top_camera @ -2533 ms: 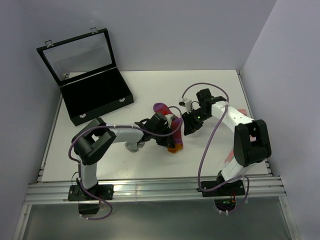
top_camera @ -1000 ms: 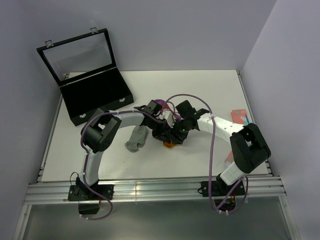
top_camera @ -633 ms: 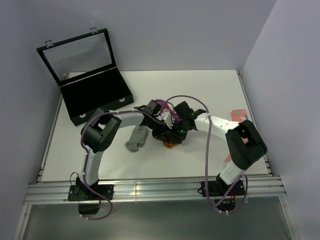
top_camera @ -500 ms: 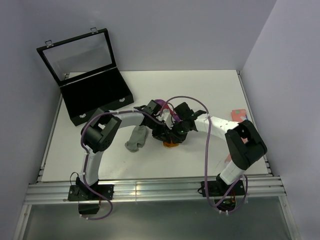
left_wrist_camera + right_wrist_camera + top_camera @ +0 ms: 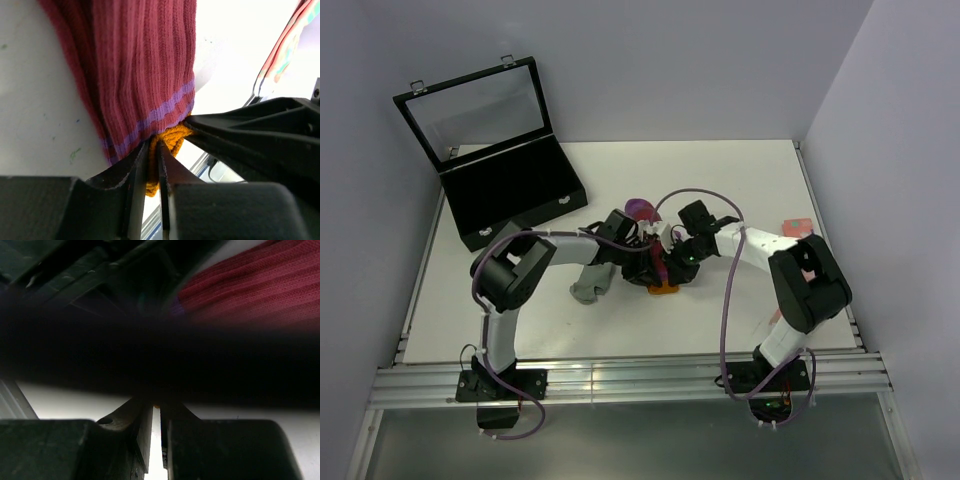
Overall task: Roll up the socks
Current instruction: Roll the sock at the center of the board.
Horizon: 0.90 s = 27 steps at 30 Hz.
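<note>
The long magenta-red sock point(image 5: 642, 211) lies mid-table, its orange toe point(image 5: 665, 288) toward the near side. My left gripper point(image 5: 642, 264) is shut on that orange toe, which shows pinched between its jaws in the left wrist view point(image 5: 152, 150) below the ribbed red fabric point(image 5: 135, 65). My right gripper point(image 5: 677, 262) meets it from the right. Its jaws are nearly closed, with a speck of orange at the tips point(image 5: 158, 405), and red fabric point(image 5: 250, 290) lies beyond. The grey ankle sock point(image 5: 592, 279) lies flat to the left, untouched.
An open black case point(image 5: 510, 195) with a glass lid stands at the back left. A salmon-pink sock with teal patches point(image 5: 797, 228) lies at the right edge and also shows in the left wrist view point(image 5: 285, 50). The table's near edge is a metal rail point(image 5: 620, 380).
My right gripper has come in from the right and closed in on the sock's toe beside my left gripper. My left forearm has moved only a little. The sock looks more bunched.
</note>
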Tool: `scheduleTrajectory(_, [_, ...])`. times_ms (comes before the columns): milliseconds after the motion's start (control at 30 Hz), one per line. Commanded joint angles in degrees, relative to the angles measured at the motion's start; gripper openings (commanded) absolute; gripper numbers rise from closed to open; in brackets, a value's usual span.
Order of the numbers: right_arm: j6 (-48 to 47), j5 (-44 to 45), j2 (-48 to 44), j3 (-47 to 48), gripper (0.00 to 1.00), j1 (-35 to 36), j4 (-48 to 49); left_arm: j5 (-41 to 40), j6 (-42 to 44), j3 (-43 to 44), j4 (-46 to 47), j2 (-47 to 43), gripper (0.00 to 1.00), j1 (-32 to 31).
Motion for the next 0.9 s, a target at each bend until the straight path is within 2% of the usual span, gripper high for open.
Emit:
scheduleTrajectory(0, [0.3,-0.2,2.2,2.0,0.11,-2.5,-4.6,-9.4,-1.3,-4.6,1.2,-1.3,0.22,-0.3])
scheduleTrajectory(200, [0.5,-2.8,7.4,6.6,0.1,-4.6,-9.1,-10.4,-2.7,-9.1,9.9,-3.3,0.27,-0.9])
scheduleTrajectory(533, [1.7,-2.2,14.2,11.9,0.09,-6.2,-13.5,-11.6,-1.0,-13.9,20.9,-5.8,0.46,-1.9])
scheduleTrajectory(867, [3.5,-1.6,17.4,15.4,0.08,-7.7,-16.5,-13.4,4.5,-14.8,22.5,-7.0,0.47,-3.3])
